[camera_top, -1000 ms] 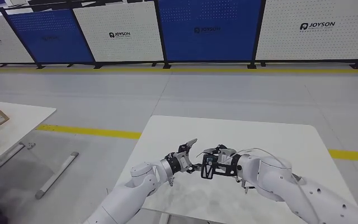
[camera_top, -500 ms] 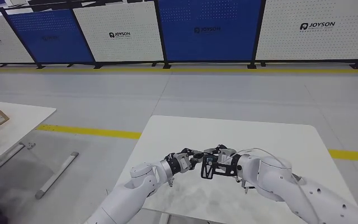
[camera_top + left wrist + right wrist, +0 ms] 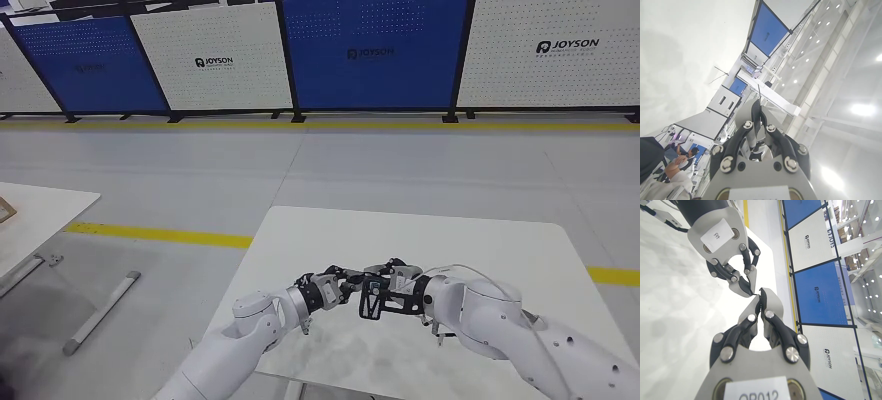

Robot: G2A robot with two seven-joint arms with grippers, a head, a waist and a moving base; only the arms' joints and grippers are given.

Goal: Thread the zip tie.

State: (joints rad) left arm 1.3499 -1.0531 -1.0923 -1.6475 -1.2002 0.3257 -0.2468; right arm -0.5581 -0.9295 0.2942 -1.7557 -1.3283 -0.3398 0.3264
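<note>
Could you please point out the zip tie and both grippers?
zip tie (image 3: 759, 92), left wrist view, bare strip beyond the fingertips.
left gripper (image 3: 759, 104), left wrist view, between fingertips.
right gripper (image 3: 760, 293), right wrist view, between fingertips.

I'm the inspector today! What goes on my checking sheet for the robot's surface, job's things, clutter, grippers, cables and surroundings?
Surface: white table, with both arms meeting above it.
Job's things: thin black zip tie, pinched, one end poking out free.
Clutter: nothing seen.
Grippers: left gripper shut on the zip tie; right gripper shut on it too, their tips almost touching.
Cables: black cable beside the left wrist.
Surroundings: blue and white pegboard panels, yellow floor line, second table.
</note>
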